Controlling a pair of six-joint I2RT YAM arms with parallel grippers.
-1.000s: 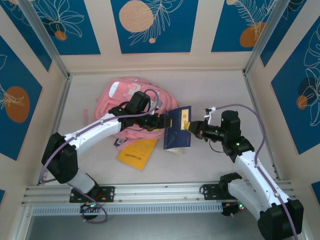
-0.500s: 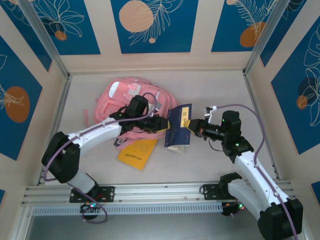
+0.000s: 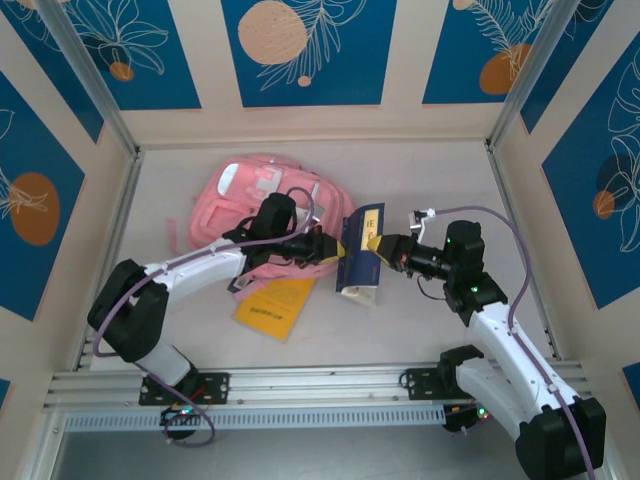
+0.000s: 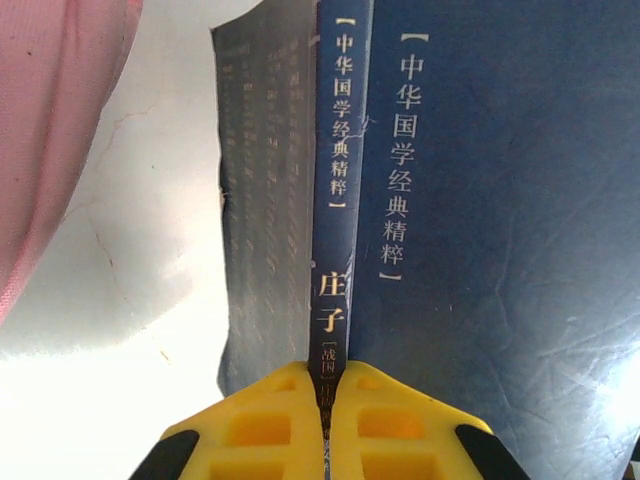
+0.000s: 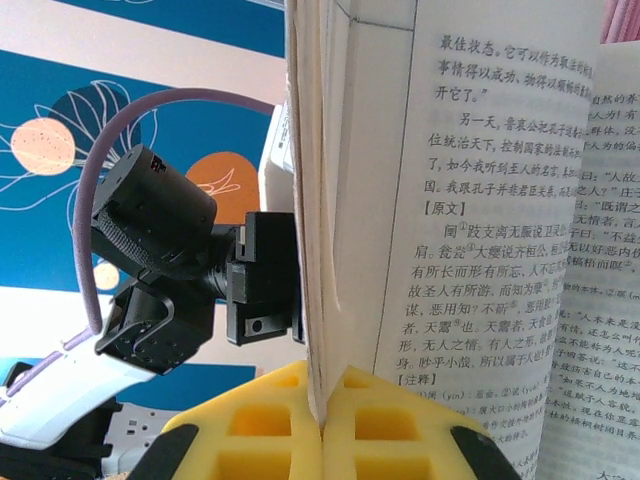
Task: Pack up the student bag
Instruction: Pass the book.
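Left gripper (image 4: 328, 402) clenched on the spine and right gripper (image 5: 325, 405) clenched on the pages share the navy paperback book (image 3: 362, 252) between them, seemingly to steer it into the large soft pink fabric student bag (image 3: 248, 192) lying just beside, back-left

Pale table (image 3: 440, 170); pink backpack (image 3: 255, 190) lying on it; yellow booklet (image 3: 272, 308) beside.
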